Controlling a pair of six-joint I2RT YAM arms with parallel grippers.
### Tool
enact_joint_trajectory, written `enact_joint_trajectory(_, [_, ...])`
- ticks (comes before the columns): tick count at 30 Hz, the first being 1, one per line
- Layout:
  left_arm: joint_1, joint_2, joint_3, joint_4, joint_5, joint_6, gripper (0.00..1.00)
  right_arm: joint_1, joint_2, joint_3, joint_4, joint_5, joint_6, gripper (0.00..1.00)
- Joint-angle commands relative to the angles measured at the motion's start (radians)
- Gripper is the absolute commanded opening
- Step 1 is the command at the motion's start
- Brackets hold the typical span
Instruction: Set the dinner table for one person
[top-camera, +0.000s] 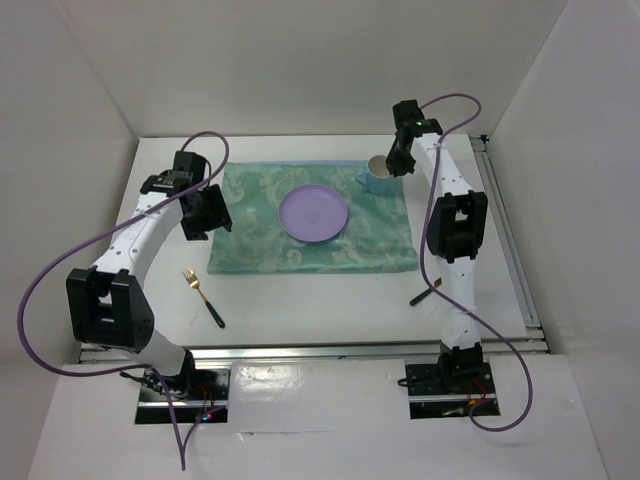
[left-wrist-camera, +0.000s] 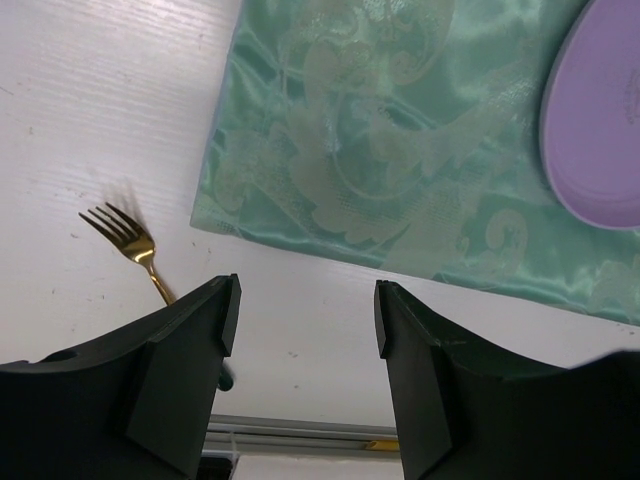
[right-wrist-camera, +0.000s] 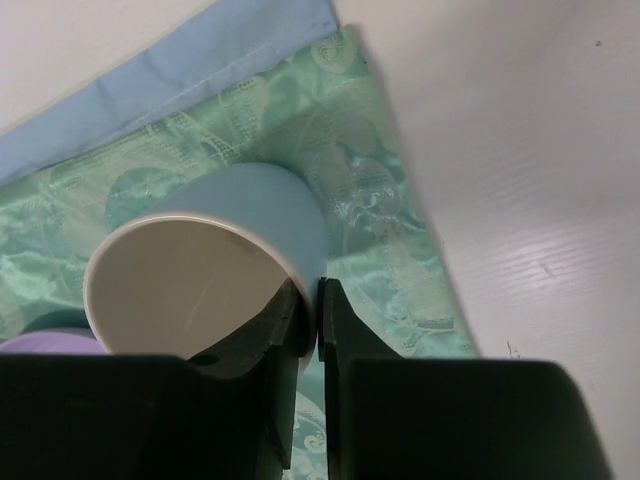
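Right gripper (right-wrist-camera: 310, 290) clamps cup (right-wrist-camera: 260, 210) rim at plate's (top-camera: 314, 213) two o'clock on mat (right-wrist-camera: 400, 250), likely seating it. Left gripper (left-wrist-camera: 307, 300), jaws apart and empty, hovers near fork (left-wrist-camera: 130, 240) at eight o'clock, the probable next pick.

Green cloth placemat (top-camera: 250, 240) with pale scrollwork; round lilac plate (top-camera: 314, 213); light-blue cup (top-camera: 380, 181), cream inside; gold-tined fork (top-camera: 203, 298), black handle; plain white worktop (top-camera: 330, 300).

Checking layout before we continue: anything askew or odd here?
Fork lies diagonally on the bare table left of the placemat, not squared to the plate. Another utensil is half hidden behind the right arm. Nothing spilled or damaged.
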Motion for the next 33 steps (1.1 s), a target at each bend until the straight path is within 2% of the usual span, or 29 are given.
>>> enact_joint_trajectory(1, [0.005, -0.077, -0.042, 0.013, 0.001, 0.026, 0.73, -0.002, 0.002, 0.052, 0.027, 0.0, 0.025, 0.18])
enact_joint_trajectory(2, [0.005, -0.087, -0.065, 0.013, -0.011, 0.026, 0.75, -0.002, -0.012, 0.052, 0.039, -0.012, 0.025, 0.43])
enact_joint_trajectory(3, [0.005, -0.087, -0.078, 0.013, -0.012, 0.026, 0.75, -0.002, -0.012, 0.052, 0.04, -0.012, 0.025, 0.58])
enact_joint_trajectory(5, [0.005, -0.108, -0.122, 0.013, -0.012, 0.016, 0.75, -0.002, -0.024, 0.052, 0.052, -0.026, 0.016, 0.76])
enact_joint_trajectory(6, [0.005, -0.108, -0.144, 0.013, -0.012, 0.002, 0.77, -0.002, -0.047, 0.063, 0.061, -0.05, 0.016, 0.89])
enact_joint_trajectory(7, [0.005, -0.128, -0.17, 0.013, -0.012, 0.002, 0.77, -0.002, -0.056, 0.063, 0.061, -0.051, 0.016, 0.93])
enact_joint_trajectory(10, [0.005, -0.192, -0.288, 0.039, -0.036, -0.062, 0.77, -0.002, -0.111, 0.083, 0.07, -0.064, 0.016, 1.0])
enact_joint_trajectory(15, [0.005, -0.268, -0.415, 0.039, -0.065, -0.193, 0.75, -0.002, -0.249, 0.043, 0.092, -0.029, -0.018, 1.0])
enact_joint_trajectory(16, [-0.004, -0.277, -0.444, 0.065, -0.047, -0.193, 0.73, -0.002, -0.347, -0.037, 0.107, -0.005, -0.018, 1.0])
enact_joint_trajectory(17, [-0.004, -0.292, -0.444, 0.065, -0.058, -0.207, 0.73, -0.002, -0.348, -0.038, 0.107, -0.005, -0.027, 1.0])
enact_joint_trajectory(20, [-0.014, -0.312, -0.472, 0.009, -0.106, -0.28, 0.7, -0.002, -0.491, -0.205, 0.147, 0.023, -0.07, 1.0])
enact_joint_trajectory(24, [-0.014, -0.323, -0.541, 0.03, -0.094, -0.336, 0.67, -0.026, -0.639, -0.403, 0.159, 0.023, -0.092, 0.99])
enact_joint_trajectory(28, [-0.014, -0.268, -0.564, 0.038, -0.094, -0.4, 0.66, -0.066, -0.845, -0.713, 0.181, -0.001, -0.102, 0.97])
enact_joint_trajectory(31, [-0.014, -0.259, -0.598, 0.061, -0.085, -0.414, 0.66, -0.123, -0.968, -0.89, 0.19, -0.038, -0.102, 0.96])
enact_joint_trajectory(33, [-0.014, -0.248, -0.609, 0.088, -0.085, -0.425, 0.65, -0.153, -1.006, -0.946, 0.19, -0.086, -0.102, 0.96])
